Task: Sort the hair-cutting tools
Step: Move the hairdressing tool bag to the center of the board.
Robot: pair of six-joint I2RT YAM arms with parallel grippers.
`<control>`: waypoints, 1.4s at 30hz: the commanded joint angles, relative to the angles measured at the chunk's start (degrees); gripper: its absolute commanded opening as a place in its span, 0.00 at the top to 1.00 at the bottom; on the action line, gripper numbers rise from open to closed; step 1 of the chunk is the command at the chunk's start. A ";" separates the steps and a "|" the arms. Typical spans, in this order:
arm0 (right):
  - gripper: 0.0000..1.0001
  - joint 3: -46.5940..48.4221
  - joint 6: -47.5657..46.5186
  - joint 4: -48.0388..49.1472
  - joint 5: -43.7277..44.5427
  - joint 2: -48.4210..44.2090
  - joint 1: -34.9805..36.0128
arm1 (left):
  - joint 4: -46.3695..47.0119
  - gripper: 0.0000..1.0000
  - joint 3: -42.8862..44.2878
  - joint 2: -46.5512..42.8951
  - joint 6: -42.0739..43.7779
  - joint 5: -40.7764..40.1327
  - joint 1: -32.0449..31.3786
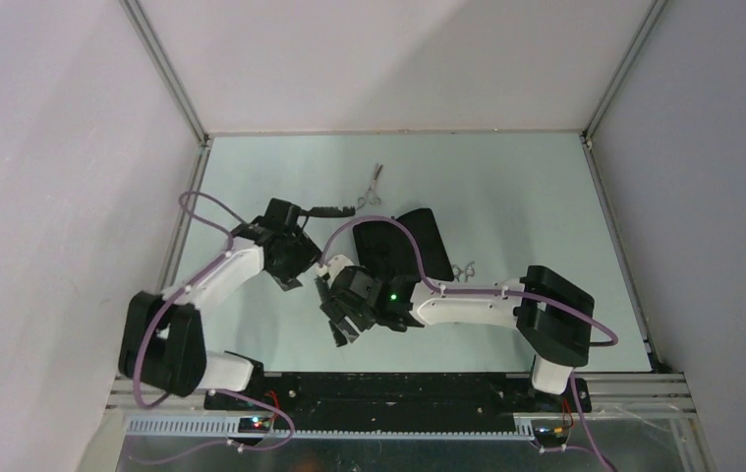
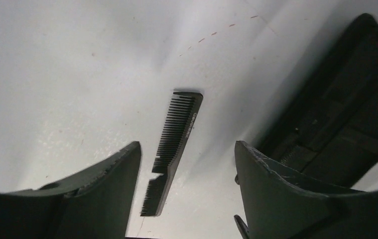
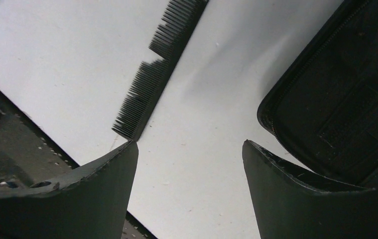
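Both claws stand wide and grip nothing. Under the left claw a comb lies flat on the table between the fingers, the case to its right; the right claw sees a comb beyond its left finger. Only the overhead view shows scissors beyond the case and scissors beside it.

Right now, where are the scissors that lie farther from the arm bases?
In the top view, the scissors lie on the far half of the table, slightly left of centre, just beyond the black case and apart from it.
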 commanded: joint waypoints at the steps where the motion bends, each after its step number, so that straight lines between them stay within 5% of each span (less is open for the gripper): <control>1: 0.20 5.80 2.99 -4.05 -0.48 1.97 1.24 | -2.49 0.20 0.84 -8.52 2.46 -5.37 0.74; 4: 0.22 8.15 4.52 -7.14 -0.86 3.78 1.81 | -3.65 0.03 -0.39 -14.97 4.55 -6.94 2.18; 6: 0.23 9.94 4.94 -9.90 -1.49 5.36 2.01 | -4.78 0.01 -1.02 -19.13 6.72 -8.18 3.73; 17: 0.27 23.21 4.40 -20.97 -2.67 16.53 3.36 | -11.66 0.00 -1.68 -41.05 20.33 -18.12 7.65; 25: 0.32 28.99 4.02 -27.54 -4.37 23.33 3.44 | -11.03 0.00 -4.03 -48.46 25.92 -21.81 7.67; 29: 0.42 27.76 1.64 -29.54 -6.00 23.86 3.10 | -9.62 0.00 -5.30 -49.09 26.48 -20.22 7.69; 36: 0.83 13.89 -2.49 -28.74 -11.35 18.15 -2.84 | -5.87 0.00 -7.37 -47.55 26.93 -14.20 7.69; 42: 0.95 6.95 -7.23 -28.66 -10.06 13.67 -6.59 | -1.66 0.00 -10.21 -44.24 24.67 -6.27 7.65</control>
